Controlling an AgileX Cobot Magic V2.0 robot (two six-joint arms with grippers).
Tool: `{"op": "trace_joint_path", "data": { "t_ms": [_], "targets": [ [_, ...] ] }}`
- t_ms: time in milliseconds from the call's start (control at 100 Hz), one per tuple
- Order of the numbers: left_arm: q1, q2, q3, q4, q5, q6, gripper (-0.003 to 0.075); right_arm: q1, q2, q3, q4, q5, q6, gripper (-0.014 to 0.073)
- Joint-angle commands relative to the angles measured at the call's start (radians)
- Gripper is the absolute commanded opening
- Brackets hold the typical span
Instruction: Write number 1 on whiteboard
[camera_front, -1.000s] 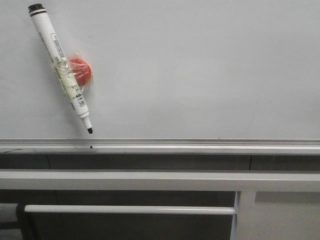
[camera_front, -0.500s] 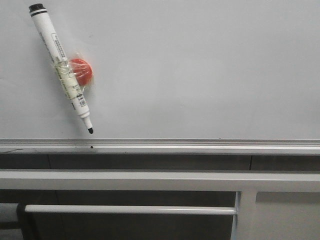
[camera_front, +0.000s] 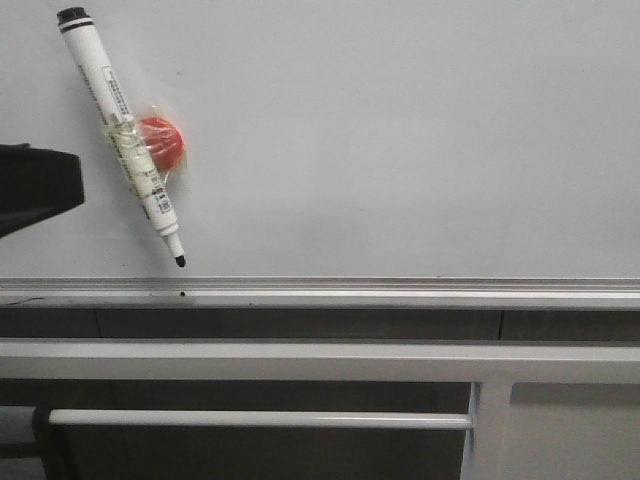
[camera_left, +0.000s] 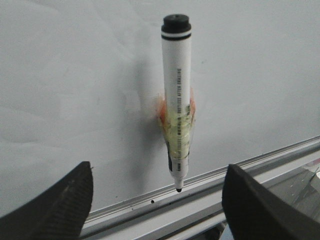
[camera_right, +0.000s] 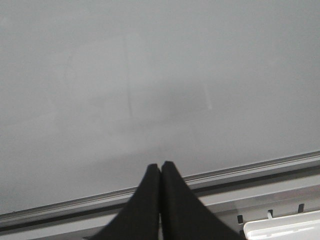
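Note:
The whiteboard fills the upper part of the front view, with a silver bottom rail. A white marker pen with a black tip hangs tilted on it, taped to a red magnet. No number 1 stroke shows on the board. My left gripper is open, its fingers standing wide on either side of the marker, short of it; its dark body shows at the left edge of the front view. My right gripper is shut and empty, facing bare board.
A tiny black dot sits on the rail below the marker tip. White metal frame bars run below the board, with an upright at the right. A white tray corner shows in the right wrist view.
My left gripper's dark body has come into the front view at the left edge. The marker and magnet have not moved.

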Motion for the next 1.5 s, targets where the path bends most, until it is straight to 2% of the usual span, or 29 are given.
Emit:
{"op": "trace_joint_path", "data": {
  "t_ms": [0, 260, 510, 820, 1490],
  "targets": [
    [-0.046, 0.071, -0.027, -0.031, -0.203, -0.021, 0.0492, 0.002, 0.023, -0.036, -0.001, -0.081, -0.010, -0.0064],
    [-0.135, 0.270, -0.022, -0.078, -0.463, -0.158, 0.0492, 0.002, 0.023, -0.036, -0.001, -0.081, -0.010, -0.0064],
    [-0.148, 0.419, -0.021, -0.086, -0.626, -0.299, 0.0445, 0.002, 0.023, -0.036, -0.001, -0.083, -0.016, -0.0064],
    [-0.148, 0.460, -0.029, -0.099, -0.626, -0.406, 0.0445, 0.002, 0.023, -0.036, -0.005, -0.083, -0.016, -0.0064],
    [-0.148, 0.460, -0.106, -0.127, -0.626, -0.431, 0.0445, 0.002, 0.023, -0.036, -0.005, -0.083, -0.016, -0.0064]
  ]
}}
